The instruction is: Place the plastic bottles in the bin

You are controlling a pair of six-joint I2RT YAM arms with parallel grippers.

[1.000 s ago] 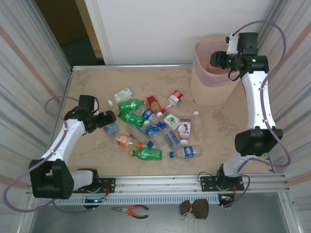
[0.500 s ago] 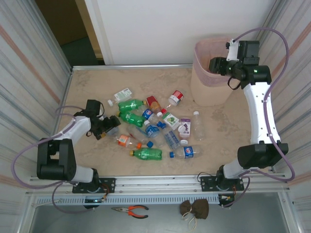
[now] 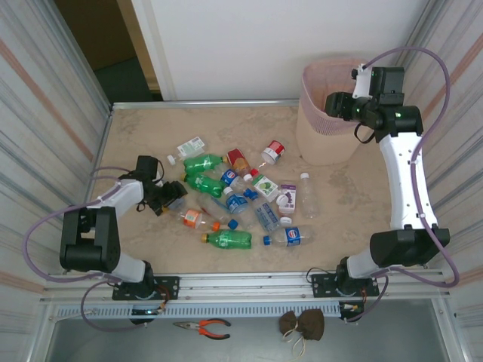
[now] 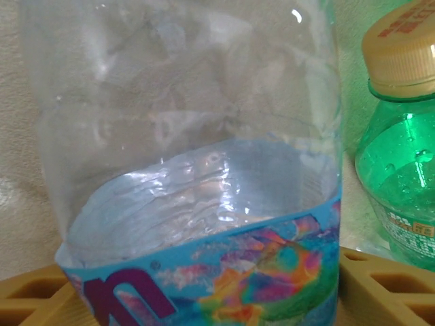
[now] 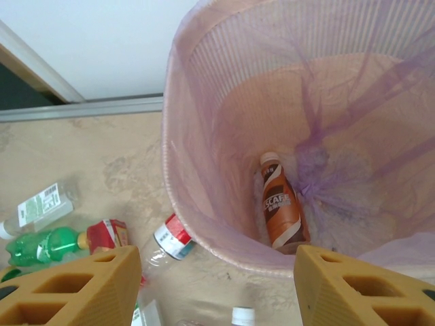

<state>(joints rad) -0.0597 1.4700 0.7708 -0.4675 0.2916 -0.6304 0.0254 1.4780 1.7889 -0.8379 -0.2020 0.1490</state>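
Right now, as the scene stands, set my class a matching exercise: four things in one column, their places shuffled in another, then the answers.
Things
1. brown bottle
2. blue-labelled bottle
3. pliers
4. right gripper

Places
A. on the grey ledge
B. above the bin
C. at the bottom of the bin
D. between the fingers of the left gripper

Pairs: 1-C, 2-D, 3-A, 4-B

Clear and green plastic bottles [image 3: 234, 200] lie scattered mid desk [image 3: 151, 132]; one brown bottle [image 5: 280, 210] lies in the upright pink-rimmed bin [image 3: 321, 147], far right corner.
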